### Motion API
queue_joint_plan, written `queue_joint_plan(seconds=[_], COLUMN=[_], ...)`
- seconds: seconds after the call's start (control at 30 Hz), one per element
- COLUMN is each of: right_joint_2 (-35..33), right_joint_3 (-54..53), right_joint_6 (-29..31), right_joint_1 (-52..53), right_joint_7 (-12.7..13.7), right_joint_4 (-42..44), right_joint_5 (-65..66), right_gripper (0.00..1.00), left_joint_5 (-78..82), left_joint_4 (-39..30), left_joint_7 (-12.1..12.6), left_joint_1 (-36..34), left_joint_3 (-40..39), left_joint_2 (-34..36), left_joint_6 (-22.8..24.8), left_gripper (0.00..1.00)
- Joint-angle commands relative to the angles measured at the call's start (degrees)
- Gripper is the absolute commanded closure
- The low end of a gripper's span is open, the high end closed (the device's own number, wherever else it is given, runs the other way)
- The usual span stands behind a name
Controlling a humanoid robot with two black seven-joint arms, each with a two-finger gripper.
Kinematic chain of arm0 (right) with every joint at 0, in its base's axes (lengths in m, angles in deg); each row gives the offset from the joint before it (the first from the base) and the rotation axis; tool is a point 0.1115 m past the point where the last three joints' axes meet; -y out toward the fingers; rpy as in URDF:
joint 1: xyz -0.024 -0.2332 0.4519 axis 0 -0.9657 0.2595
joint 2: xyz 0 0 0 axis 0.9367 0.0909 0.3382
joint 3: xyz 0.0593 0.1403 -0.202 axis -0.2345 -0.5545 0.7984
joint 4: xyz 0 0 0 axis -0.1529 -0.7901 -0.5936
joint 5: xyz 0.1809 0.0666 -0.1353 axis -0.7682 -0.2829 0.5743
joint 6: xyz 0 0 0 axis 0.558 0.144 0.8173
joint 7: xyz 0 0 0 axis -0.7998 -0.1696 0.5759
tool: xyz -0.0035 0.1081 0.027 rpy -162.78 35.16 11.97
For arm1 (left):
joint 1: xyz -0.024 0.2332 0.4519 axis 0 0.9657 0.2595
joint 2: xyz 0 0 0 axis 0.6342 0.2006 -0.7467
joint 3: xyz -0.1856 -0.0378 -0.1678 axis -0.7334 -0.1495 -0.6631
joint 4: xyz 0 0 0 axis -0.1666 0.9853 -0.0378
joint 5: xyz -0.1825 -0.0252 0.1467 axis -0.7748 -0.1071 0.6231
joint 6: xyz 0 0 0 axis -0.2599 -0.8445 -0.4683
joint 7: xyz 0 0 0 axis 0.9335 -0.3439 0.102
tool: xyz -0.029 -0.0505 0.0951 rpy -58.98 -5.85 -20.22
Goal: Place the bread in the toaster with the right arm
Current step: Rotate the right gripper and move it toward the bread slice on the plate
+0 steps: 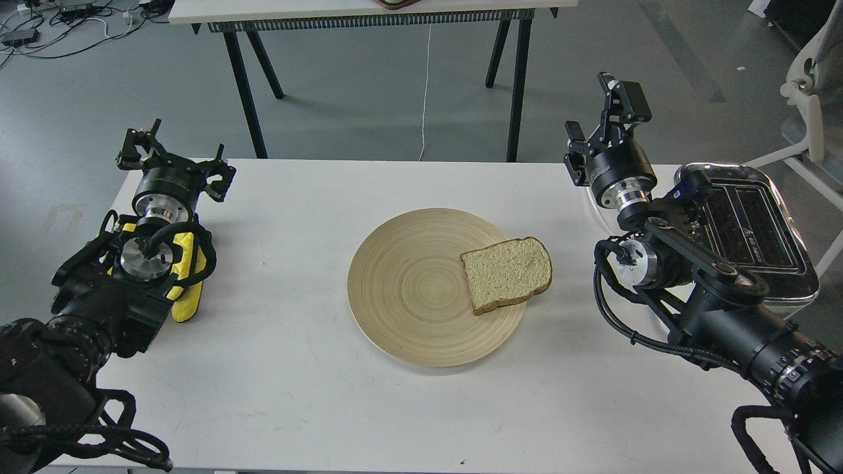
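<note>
A tan speckled slice of bread (506, 273) lies flat on the right edge of a round wooden plate (408, 289) at the table's middle. The toaster (751, 230), chrome-topped with two dark slots, stands at the table's right edge, partly hidden behind my right arm. My right gripper (602, 122) is raised over the table's far right, left of the toaster and well above and right of the bread; its fingers are spread and empty. My left gripper (172, 153) is at the far left, open and empty.
The white table (296, 395) carries all of this. A yellow object lies beneath my left arm. A second table (369, 13) on black legs stands behind, with a white cord (425, 92) hanging down. A white chair (813, 85) is at the far right.
</note>
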Motion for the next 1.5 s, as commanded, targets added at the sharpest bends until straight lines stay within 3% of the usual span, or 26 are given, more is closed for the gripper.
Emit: queue_joint_plan(seconds=[0.0,0.17,0.4,1.47], right_joint_2=[-0.51,-5.52,-5.96,-6.31], right_joint_3=[6.30,14.75,21.61,25.57], right_joint_6=[-9.95,-16.88,-16.88,-16.88], right_joint_1=[0.29,-0.15,-0.68,-10.17], right_joint_7=[0.01,0.01,0.01,0.01], right_joint_4=[-1.25,-5.91,-7.15,-6.44], right_joint_5=[6.04,6.84,6.84,6.84], right_gripper=[0.04,0.04,0.04,0.04], left_joint_5=[0.00,0.00,0.00,0.00], left_joint_4=[-0.07,-0.07,-0.07,-0.07], left_joint_7=[0.00,0.00,0.00,0.00], left_joint_1=[-0.09,-0.09,-0.09,0.00], left_joint_3=[0.00,0.00,0.00,0.00], left_joint_2=[-0.08,-0.08,0.01,-0.08], left_joint_6=[0.00,0.00,0.00,0.00], left_gripper=[0.00,0.00,0.00,0.00])
